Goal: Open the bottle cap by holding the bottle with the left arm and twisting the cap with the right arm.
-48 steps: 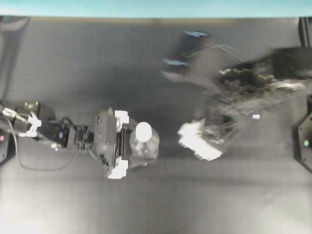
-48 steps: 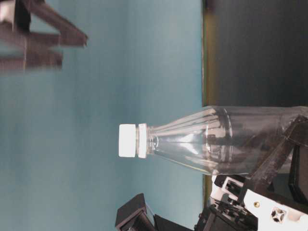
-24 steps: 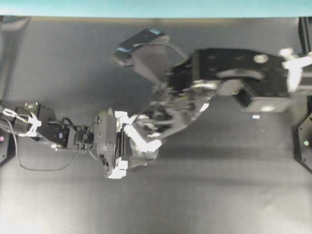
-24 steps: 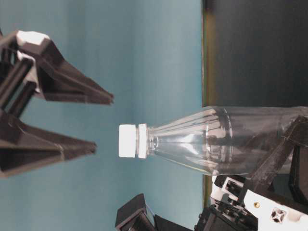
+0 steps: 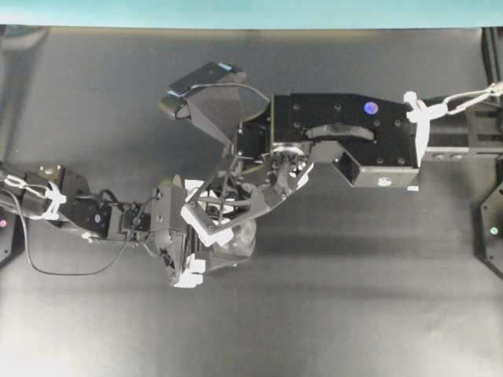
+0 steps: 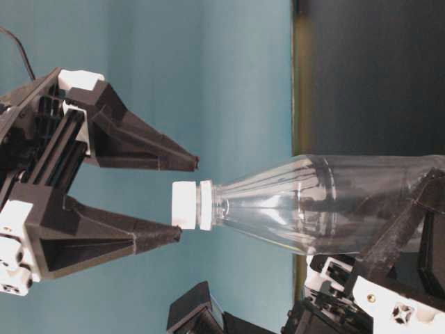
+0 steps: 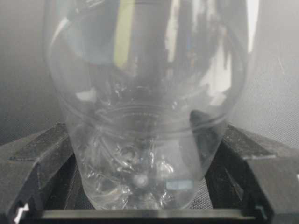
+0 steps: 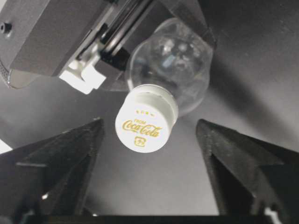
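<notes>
Table dark and matte, both arms reaching in toward its middle. Right arm, the one with the wide boxy link, stretches across from the far side; left arm, slim and cable-draped, comes in low from the other.

Bottle stands upright near the table's centre, clear plastic, its lower body clamped between the fingers of the left gripper. Wrist view shows black fingers pressed against both sides of the base. Grip looks firm, judging by the close fit.

Right gripper hangs over the bottle's top, spread wide, one fingertip on either side of the bottle cap. No contact yet on either side as far as I can see. Cap sits somewhat left of centre in the wrist view.

Judgement: before closing, come down further so the fingers cover the cap's full height, and centre the cap between them. Squeeze on the cap alone, not the collar beneath. Twist about the bottle's axis; off-axis pull could tip the bottle in the left grip.
</notes>
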